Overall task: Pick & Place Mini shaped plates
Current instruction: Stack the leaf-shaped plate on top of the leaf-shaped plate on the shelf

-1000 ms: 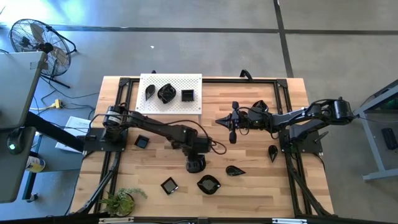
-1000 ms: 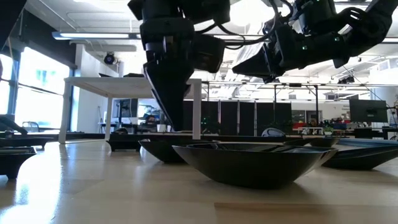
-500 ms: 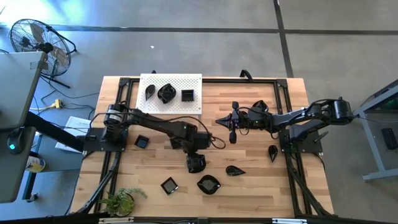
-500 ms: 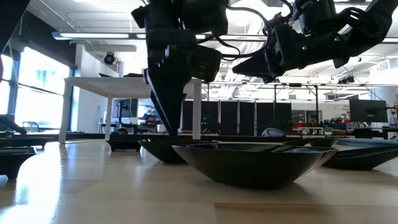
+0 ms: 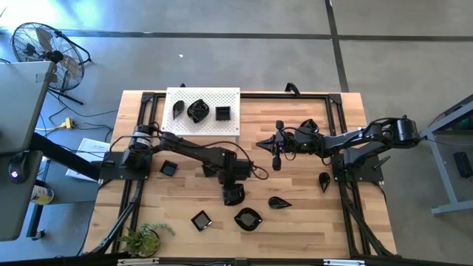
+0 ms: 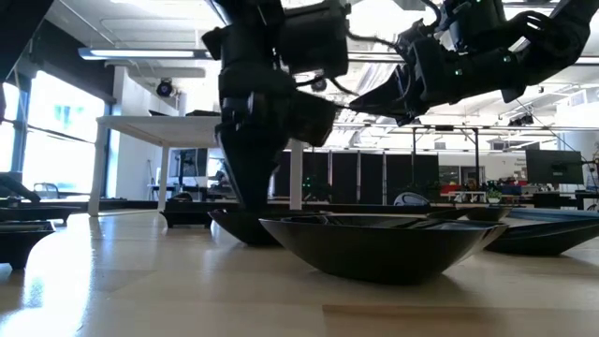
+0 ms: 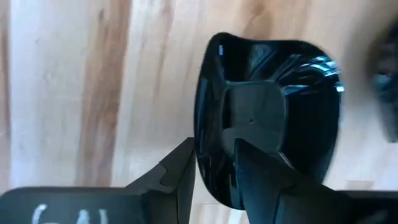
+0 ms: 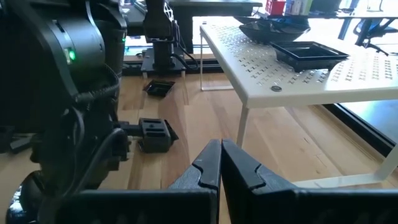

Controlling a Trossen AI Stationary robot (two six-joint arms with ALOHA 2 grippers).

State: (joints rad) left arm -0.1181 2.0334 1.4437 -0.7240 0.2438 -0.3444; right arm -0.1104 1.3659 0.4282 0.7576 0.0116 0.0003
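Observation:
A rounded glossy black mini plate [image 7: 273, 118] sits on the wooden table near its middle, and my left gripper [image 5: 233, 193] points steeply down onto it, still a little open around its rim. In the low view that gripper [image 6: 251, 192] reaches down into the plate [image 6: 234, 225], which stands behind a wavy plate [image 6: 384, 248]. Other mini plates lie apart on the wood: two square ones [image 5: 168, 168] [image 5: 200, 220], the wavy one [image 5: 247, 219] and a leaf one [image 5: 279, 202]. My right gripper [image 8: 221, 149] hangs shut and holds nothing above the table's right half [image 5: 260, 142]. My left gripper has the plate's rim [image 7: 205, 168] between its two fingers, one finger [image 7: 180, 174] outside the wall and the other [image 7: 261, 124] inside the bowl. The fingers come from above, slanting steeply down. The plate rests on the table.
A white perforated board [image 5: 214, 127] on legs stands at the table's far side with three plates on it. Further plates lie near the right arm [image 5: 324, 180] [image 5: 308, 125]. A small plant [image 5: 144, 238] stands at the near left corner. Bare wood lies to the left of the rounded plate.
My left gripper has gone down onto the plate below it and has rolled a little; in the low view its fingertips have sunk from above the plate's rim into it. The plate has stayed on the table.

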